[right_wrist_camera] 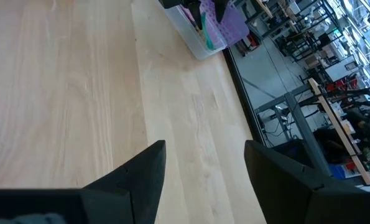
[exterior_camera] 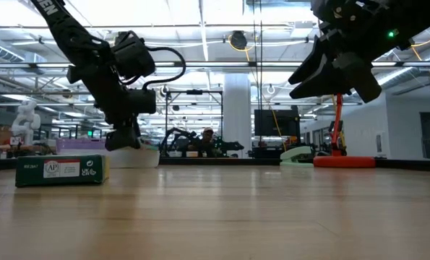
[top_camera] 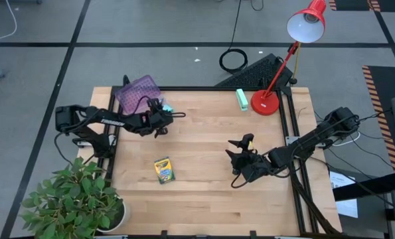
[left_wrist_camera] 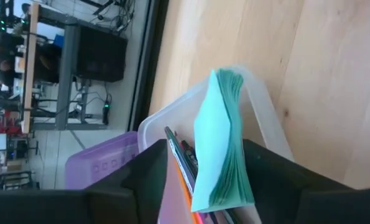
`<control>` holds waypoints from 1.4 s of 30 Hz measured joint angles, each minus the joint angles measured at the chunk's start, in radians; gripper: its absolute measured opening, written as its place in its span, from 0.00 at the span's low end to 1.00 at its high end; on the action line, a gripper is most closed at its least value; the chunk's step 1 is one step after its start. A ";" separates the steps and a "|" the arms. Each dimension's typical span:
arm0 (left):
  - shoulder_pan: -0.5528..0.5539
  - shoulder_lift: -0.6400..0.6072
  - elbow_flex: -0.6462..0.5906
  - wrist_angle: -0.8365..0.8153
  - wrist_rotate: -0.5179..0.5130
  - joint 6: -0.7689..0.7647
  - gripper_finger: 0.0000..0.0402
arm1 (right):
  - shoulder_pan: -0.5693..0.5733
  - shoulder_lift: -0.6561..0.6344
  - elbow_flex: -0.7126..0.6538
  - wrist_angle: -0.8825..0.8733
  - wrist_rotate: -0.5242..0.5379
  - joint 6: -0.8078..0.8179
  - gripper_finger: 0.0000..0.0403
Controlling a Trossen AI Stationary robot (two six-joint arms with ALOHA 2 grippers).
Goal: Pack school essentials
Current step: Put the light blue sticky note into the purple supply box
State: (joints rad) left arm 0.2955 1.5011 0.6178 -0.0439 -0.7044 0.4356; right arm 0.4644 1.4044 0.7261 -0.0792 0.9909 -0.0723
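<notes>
High view showed the left gripper (top_camera: 162,114) reaching over the near edge of a clear box (top_camera: 144,99) with a purple lid (top_camera: 137,91) at the table's (top_camera: 204,192) far-left corner. Left wrist view: the light-blue sticky-note pad (left_wrist_camera: 219,140) stood on edge between the two dark fingers (left_wrist_camera: 278,180), leaning against the clear box (left_wrist_camera: 262,106) wall, but the left gripper (left_wrist_camera: 203,186) was open around it, not clamped on it. Beside the pad, inside the box, sat an orange pencil (left_wrist_camera: 185,183) and a dark pen (left_wrist_camera: 177,152), upright-ish. Purple lid (left_wrist_camera: 101,165) lay behind the box.

Yellow-green crayon box (top_camera: 164,170) lay flat on bare wood, well apart from both arms, nearer the front-left. Low view had it as a green box (exterior_camera: 61,170) resting on the table, with the left gripper (exterior_camera: 123,139) hanging behind it.

Right gripper (top_camera: 239,147) hovered mid-table toward the right side, fingers spread, nothing between them; right wrist view confirmed bare wood between its fingers (right_wrist_camera: 144,174) and the clear box (right_wrist_camera: 194,31) far off.

Mint-green block (top_camera: 241,99) sat near the far edge just beside the red desk lamp (top_camera: 271,93) base. Potted plant (top_camera: 74,199) stood off the front-left corner.
</notes>
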 joint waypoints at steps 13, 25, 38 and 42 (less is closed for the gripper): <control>-0.003 -0.016 0.049 -0.136 0.031 -0.121 0.63 | 0.000 0.000 0.000 -0.001 0.000 0.000 0.53; -0.007 -0.031 0.142 -0.302 0.107 -0.273 0.53 | 0.000 0.000 0.000 -0.004 -0.001 0.000 0.53; 0.066 -0.043 0.195 -0.377 0.210 -0.518 0.20 | 0.000 0.000 0.000 -0.004 -0.002 0.007 0.53; 0.131 -0.043 0.195 -0.379 0.303 -0.613 0.10 | 0.000 0.000 0.000 -0.004 -0.002 0.007 0.53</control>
State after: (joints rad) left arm 0.4269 1.4582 0.8131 -0.4224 -0.4014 -0.1770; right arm 0.4644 1.4044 0.7261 -0.0830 0.9890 -0.0653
